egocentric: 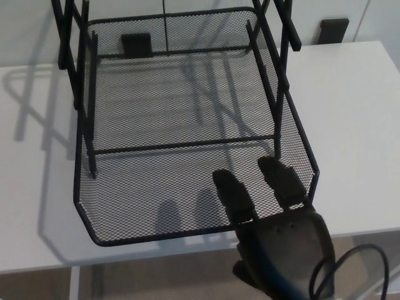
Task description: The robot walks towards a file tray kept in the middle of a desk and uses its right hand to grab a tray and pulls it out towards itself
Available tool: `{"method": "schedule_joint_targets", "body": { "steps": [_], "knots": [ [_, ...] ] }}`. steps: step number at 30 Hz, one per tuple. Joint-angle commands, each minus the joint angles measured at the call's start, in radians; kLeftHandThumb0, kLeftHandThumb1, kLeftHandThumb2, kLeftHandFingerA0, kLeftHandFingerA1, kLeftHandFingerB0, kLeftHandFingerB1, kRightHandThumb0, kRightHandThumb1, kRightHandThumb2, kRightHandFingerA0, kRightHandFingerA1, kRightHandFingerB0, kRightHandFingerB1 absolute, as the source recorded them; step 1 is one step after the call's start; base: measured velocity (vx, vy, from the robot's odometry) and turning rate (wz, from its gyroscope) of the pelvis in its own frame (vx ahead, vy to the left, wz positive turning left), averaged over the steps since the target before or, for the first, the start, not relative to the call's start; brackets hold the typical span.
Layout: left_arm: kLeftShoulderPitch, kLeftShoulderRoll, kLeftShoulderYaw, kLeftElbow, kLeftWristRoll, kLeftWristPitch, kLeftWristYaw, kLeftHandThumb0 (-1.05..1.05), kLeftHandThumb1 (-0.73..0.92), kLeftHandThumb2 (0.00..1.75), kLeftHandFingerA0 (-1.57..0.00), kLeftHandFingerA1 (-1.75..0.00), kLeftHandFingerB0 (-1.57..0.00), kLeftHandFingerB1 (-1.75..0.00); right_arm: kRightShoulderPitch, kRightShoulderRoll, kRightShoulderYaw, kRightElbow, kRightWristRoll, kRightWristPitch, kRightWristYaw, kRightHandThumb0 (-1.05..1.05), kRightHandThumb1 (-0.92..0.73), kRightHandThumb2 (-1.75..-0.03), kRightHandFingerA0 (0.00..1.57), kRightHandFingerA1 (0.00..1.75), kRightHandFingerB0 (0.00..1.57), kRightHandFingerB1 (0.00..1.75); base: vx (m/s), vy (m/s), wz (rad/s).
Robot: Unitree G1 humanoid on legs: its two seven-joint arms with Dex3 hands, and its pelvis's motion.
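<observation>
Black mesh tray lying on the white worktop, drawn out of its rack, front rim reaching close to the worktop's near edge. Right hand hooking two fingers over the tray's front rim near its right corner, palm just past the worktop's near edge.

Doing the pull well, as a judgement: keeping the fingers curled over the rim, drawing straight toward the near edge, level and slow, so the tray is not twisting against the rack's uprights or tipping off the worktop; stopping before the front rim is overhanging too far.

Hard to make out: thumb hidden under the palm, so the firmness of the hold unclear. Rack top cut off by the upper border. Left hand not showing.
</observation>
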Motion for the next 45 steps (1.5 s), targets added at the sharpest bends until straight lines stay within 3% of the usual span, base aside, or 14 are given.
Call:
{"method": "schedule_joint_targets", "body": {
  "steps": [1,3,4,34,35,37,38,39,40,41,42,43,44,45],
  "knots": [
    [0.001,0.027,0.001,0.0,0.023,-0.037,-0.001,-0.56,0.55,0.58,-0.65,-0.4,-0.54,-0.37,0.187,-0.009,0.119,-0.11,-0.089,-0.028,-0.013,-0.78,-0.46,-0.55,0.05,0.52,0.18,0.35,0.0,0.0,0.0],
    [-0.001,0.025,0.007,0.001,0.013,-0.039,-0.006,-0.54,0.54,0.57,-0.66,-0.4,-0.56,-0.37,0.216,-0.02,0.128,-0.124,-0.08,-0.026,-0.035,-0.75,-0.42,-0.81,0.01,0.5,0.12,0.43,0.0,0.0,0.0],
    [-0.002,0.025,0.006,0.005,0.013,-0.039,-0.008,-0.58,0.46,0.76,-0.59,-0.5,-0.5,-0.48,0.226,-0.024,0.13,-0.126,-0.072,-0.025,-0.044,-0.79,-0.46,-0.55,0.04,0.53,0.18,0.37,0.0,0.0,0.0],
    [-0.018,0.025,0.007,0.011,0.008,-0.025,-0.026,-0.54,0.54,0.58,-0.65,-0.4,-0.55,-0.37,0.409,-0.08,0.112,-0.073,-0.016,-0.062,-0.156,-0.77,-0.45,-0.55,0.07,0.48,0.2,0.32,0.0,0.0,0.0],
    [-0.02,0.027,0.006,0.013,0.012,-0.03,-0.023,-0.59,0.46,0.76,-0.59,-0.5,-0.51,-0.48,0.421,-0.087,0.118,-0.094,-0.03,-0.07,-0.151,-0.72,-0.4,-0.8,0.04,0.5,0.13,0.41,0.0,0.0,0.0],
    [-0.018,0.029,0.005,0.013,0.014,-0.033,-0.023,-0.59,0.46,0.77,-0.59,-0.5,-0.5,-0.48,0.453,-0.1,0.132,-0.143,-0.057,-0.085,-0.152,-0.78,-0.46,-0.55,0.06,0.49,0.2,0.33,0.0,0.0,0.0],
    [-0.015,0.032,0.002,0.009,0.022,-0.036,-0.019,-0.55,0.55,0.58,-0.65,-0.4,-0.54,-0.37,0.476,-0.118,0.141,-0.19,-0.063,-0.103,-0.166,-0.37,-0.08,-0.79,0.06,0.57,0.0,0.5,0.0,0.0,0.0],
    [-0.013,0.033,0.001,0.007,0.025,-0.037,-0.017,-0.55,0.55,0.58,-0.65,-0.4,-0.54,-0.37,0.486,-0.124,0.144,-0.207,-0.066,-0.11,-0.172,-0.37,-0.08,-0.79,0.06,0.57,0.0,0.5,0.0,0.0,0.0],
    [-0.012,0.032,0.0,0.005,0.026,-0.033,-0.016,-0.55,0.55,0.58,-0.65,-0.4,-0.54,-0.37,0.494,-0.132,0.146,-0.228,-0.064,-0.117,-0.174,-0.37,-0.09,-0.79,0.06,0.57,0.0,0.5,0.0,0.0,0.0],
    [-0.011,0.029,0.0,0.004,0.025,-0.029,-0.015,-0.59,0.46,0.77,-0.59,-0.5,-0.5,-0.48,0.501,-0.147,0.149,-0.264,-0.065,-0.13,-0.18,-0.8,-0.48,-0.55,0.04,0.54,0.11,0.39,0.0,0.0,0.0],
    [-0.011,0.028,0.001,0.004,0.024,-0.031,-0.013,-0.53,0.54,0.57,-0.66,-0.4,-0.56,-0.37,0.506,-0.156,0.153,-0.291,-0.066,-0.139,-0.184,-0.83,-0.51,-0.56,0.03,0.55,0.08,0.41,0.0,0.0,0.0],
    [-0.011,0.024,0.005,0.016,0.017,-0.047,-0.013,-0.54,0.54,0.58,-0.67,-0.4,-0.56,-0.38,0.512,-0.167,0.16,-0.333,-0.065,-0.154,-0.194,-0.4,-0.13,-0.83,0.05,0.57,0.0,0.52,0.0,0.0,0.0],
    [-0.012,0.023,0.008,0.027,0.01,-0.056,-0.019,-0.54,0.54,0.58,-0.66,-0.4,-0.57,-0.38,0.517,-0.175,0.167,-0.369,-0.066,-0.167,-0.198,-0.85,-0.52,-0.56,0.02,0.6,0.06,0.45,0.0,0.0,0.0],
    [-0.014,0.024,0.01,0.036,0.003,-0.063,-0.027,-0.54,0.54,0.58,-0.66,-0.4,-0.57,-0.38,0.523,-0.183,0.174,-0.411,-0.07,-0.181,-0.198,-0.85,-0.52,-0.56,0.02,0.6,0.06,0.45,0.0,0.0,0.0]
  ]
}}
